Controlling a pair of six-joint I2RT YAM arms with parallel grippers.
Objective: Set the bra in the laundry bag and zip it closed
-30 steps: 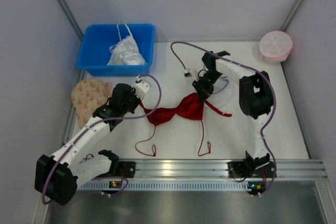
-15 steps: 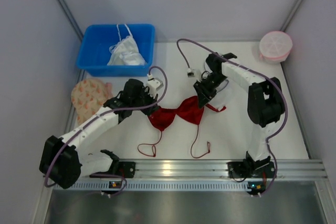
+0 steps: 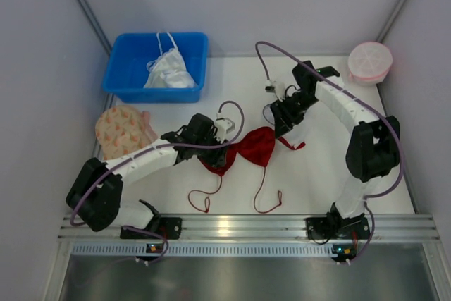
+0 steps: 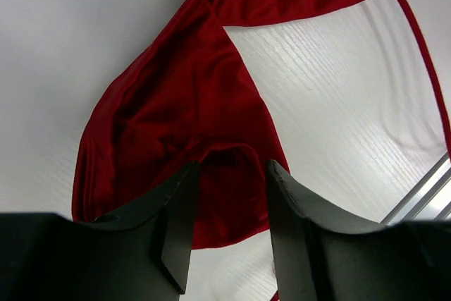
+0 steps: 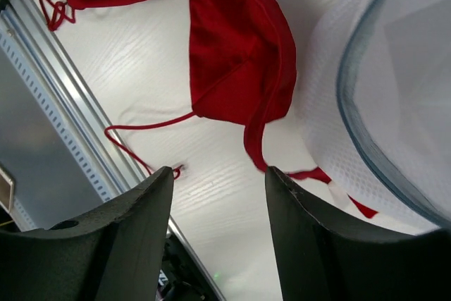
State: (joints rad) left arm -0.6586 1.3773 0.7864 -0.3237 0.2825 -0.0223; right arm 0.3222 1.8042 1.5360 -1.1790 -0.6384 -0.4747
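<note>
The dark-red bra (image 3: 257, 147) lies on the white table with its thin straps trailing toward the front rail. My left gripper (image 3: 225, 147) is open and low over the left cup (image 4: 176, 103), with a fold of red fabric between its fingers (image 4: 180, 209). My right gripper (image 3: 280, 125) is open and empty, hovering just past the right cup (image 5: 232, 54). The white mesh laundry bag (image 5: 338, 103) with its dark rim lies beside that cup, with one strap at its edge. In the top view my right arm hides most of it.
A blue bin (image 3: 127, 68) holding a white garment (image 3: 169, 70) stands at the back left. A beige patterned disc (image 3: 121, 130) lies at the left edge. A pink mesh bag (image 3: 370, 61) sits at the back right. An aluminium rail (image 3: 246, 227) runs along the front.
My left arm has swung right and brought its open gripper onto the bra's left cup. My right gripper has drawn back up and to the right. The bra has shifted slightly right.
</note>
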